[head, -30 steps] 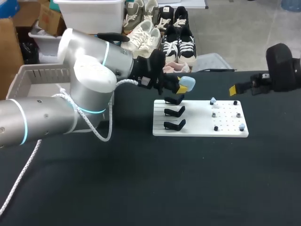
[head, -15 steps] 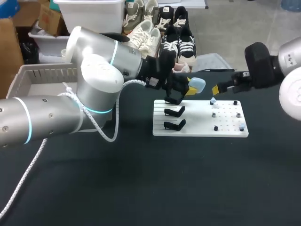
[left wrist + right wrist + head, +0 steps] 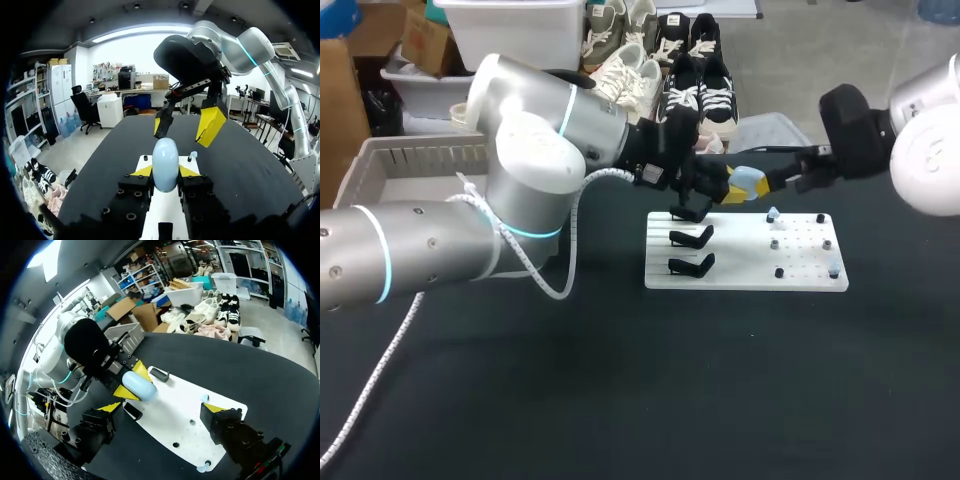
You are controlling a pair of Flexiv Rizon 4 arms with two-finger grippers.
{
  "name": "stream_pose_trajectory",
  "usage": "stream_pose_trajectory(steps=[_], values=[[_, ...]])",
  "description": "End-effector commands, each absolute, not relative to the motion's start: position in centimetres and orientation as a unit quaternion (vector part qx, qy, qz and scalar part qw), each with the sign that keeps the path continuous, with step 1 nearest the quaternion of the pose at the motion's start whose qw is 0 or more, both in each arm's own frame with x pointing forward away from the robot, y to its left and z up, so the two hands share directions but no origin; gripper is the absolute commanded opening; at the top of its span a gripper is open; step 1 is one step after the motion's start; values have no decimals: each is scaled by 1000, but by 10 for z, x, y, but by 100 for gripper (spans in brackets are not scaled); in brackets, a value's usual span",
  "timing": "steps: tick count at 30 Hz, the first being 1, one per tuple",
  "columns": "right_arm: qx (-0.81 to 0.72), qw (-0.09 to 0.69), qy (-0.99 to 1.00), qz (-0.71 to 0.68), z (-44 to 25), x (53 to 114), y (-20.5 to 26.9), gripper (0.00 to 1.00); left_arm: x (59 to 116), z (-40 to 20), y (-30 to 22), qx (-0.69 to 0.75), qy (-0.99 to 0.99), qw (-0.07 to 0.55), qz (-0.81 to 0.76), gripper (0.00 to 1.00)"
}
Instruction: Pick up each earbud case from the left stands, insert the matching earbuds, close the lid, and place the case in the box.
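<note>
My left gripper [image 3: 736, 189] is shut on a light blue earbud case [image 3: 750, 179], held in the air above the white board [image 3: 745, 268]. In the left wrist view the case [image 3: 165, 164] stands upright between my yellow tips. My right gripper [image 3: 772, 186] is open and faces the case from the right, its fingertips [image 3: 210, 125] just short of it. From the right wrist the case [image 3: 140, 385] lies ahead of my wide-open right gripper [image 3: 162, 410]. Three black stands [image 3: 692, 238] on the board's left side are bare. Small earbuds, among them a light blue one [image 3: 773, 213], sit on pegs at the board's right.
A grey slatted box [image 3: 410, 165] stands at the table's far left, behind my left arm. A white cable [image 3: 380, 350] hangs from the left arm across the black tabletop. The near half of the table holds nothing else.
My left arm has carried the case to the right, over the board. My right arm has swung in from the right edge until its open fingers are close to the case.
</note>
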State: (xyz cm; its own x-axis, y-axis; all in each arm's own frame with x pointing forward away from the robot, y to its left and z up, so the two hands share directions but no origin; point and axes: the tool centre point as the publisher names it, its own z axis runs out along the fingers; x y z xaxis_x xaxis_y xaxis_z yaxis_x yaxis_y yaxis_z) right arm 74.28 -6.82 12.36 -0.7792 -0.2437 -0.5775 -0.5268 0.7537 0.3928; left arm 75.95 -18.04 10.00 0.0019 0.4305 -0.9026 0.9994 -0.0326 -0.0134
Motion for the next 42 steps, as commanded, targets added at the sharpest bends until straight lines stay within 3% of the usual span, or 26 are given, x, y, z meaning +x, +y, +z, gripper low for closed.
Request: stream_pose_trajectory(steps=[1, 27, 42], values=[[-217, 249, 899, 288, 122, 749, -69, 100, 759, 102, -180, 607, 587, 366, -391, 0], [-226, 257, 898, 278, 136, 764, -70, 100, 737, 102, -176, 610, 574, 366, -407, 0], [-213, 277, 910, 223, 156, 751, -118, 100, 725, 101, -160, 550, 546, 459, -434, 0]])
